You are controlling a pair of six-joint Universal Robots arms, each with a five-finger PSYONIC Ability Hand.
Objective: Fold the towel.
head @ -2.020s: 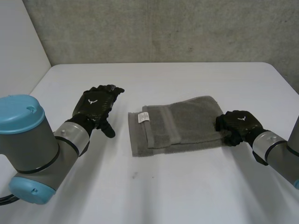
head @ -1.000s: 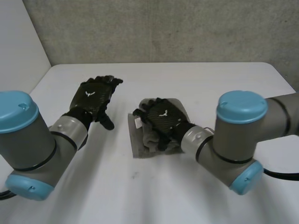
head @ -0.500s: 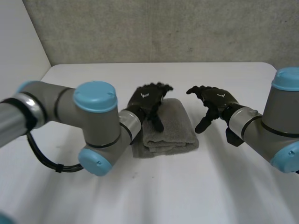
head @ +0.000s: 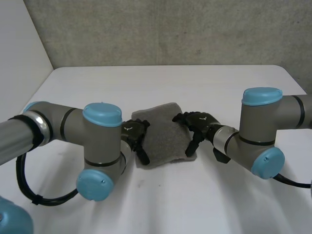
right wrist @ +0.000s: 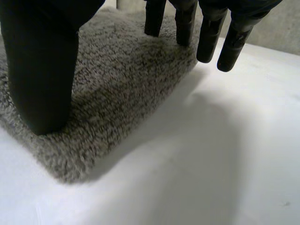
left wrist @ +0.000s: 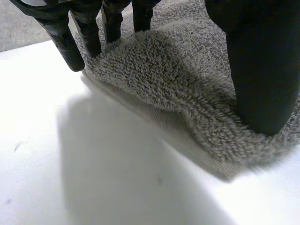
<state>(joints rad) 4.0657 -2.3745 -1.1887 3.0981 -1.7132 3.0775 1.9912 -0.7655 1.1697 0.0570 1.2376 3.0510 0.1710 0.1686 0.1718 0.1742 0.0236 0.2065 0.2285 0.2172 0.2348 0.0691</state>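
A grey towel (head: 163, 134) lies folded into a small thick square in the middle of the white table (head: 161, 204). My left hand (head: 134, 136) rests at its left edge, open, with straight fingers (left wrist: 105, 23) and the thumb (left wrist: 262, 70) pressing down on the towel (left wrist: 178, 79). At the right edge sits my right hand (head: 195, 124), also open. Its thumb (right wrist: 42, 70) presses the towel (right wrist: 122, 75) near the front corner while its fingers (right wrist: 206, 35) reach past the edge.
The white table stretches back to a grey concrete wall (head: 170, 29). Both arms bend inward, their elbows (head: 100, 151) (head: 261, 141) close to the towel on either side.
The right hand folded the towel's right half over to the left, then drew back. Both hands have now come down onto the folded towel's left and right edges.
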